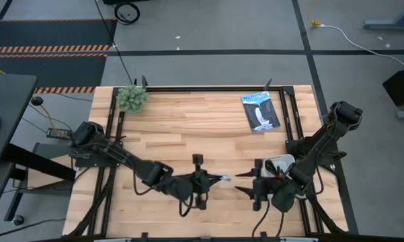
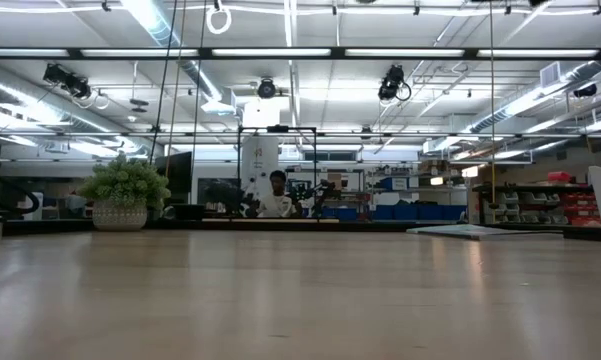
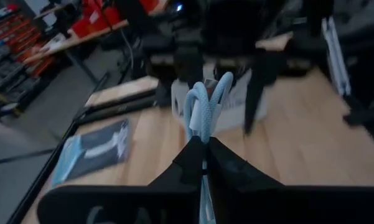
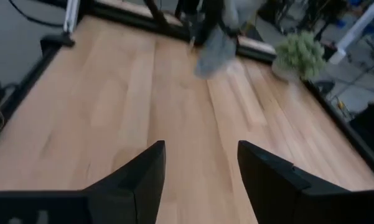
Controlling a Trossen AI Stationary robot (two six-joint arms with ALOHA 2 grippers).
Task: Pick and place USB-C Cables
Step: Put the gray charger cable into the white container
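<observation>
My left gripper (image 1: 212, 178) is near the table's near edge, at mid-width, and is shut on a pale blue USB-C cable (image 1: 222, 178). In the left wrist view the cable's loops (image 3: 205, 109) stick out past the shut fingertips (image 3: 205, 155). My right gripper (image 1: 243, 182) faces it from the right with its fingers half open (image 4: 202, 177) and holds nothing. The white tray (image 1: 280, 163) lies partly under the right arm. A black cable shows in the tray. My left gripper pinches the pale blue cable's bundled loops (image 3: 205, 134) between its two fingertips. The fingers are roughly level and point toward the table's right side. The loops stand out beyond the tips, bunched and slack. The wood shows well below them, so they look lifted clear.
A dark blue printed packet (image 1: 261, 111) lies flat near the far right corner. A small potted plant (image 1: 131, 98) stands at the far left corner. Bare wood (image 1: 188, 128) stretches between them. A black frame (image 1: 292, 114) runs along the table's edges. A person (image 2: 276, 195) sits in the room beyond.
</observation>
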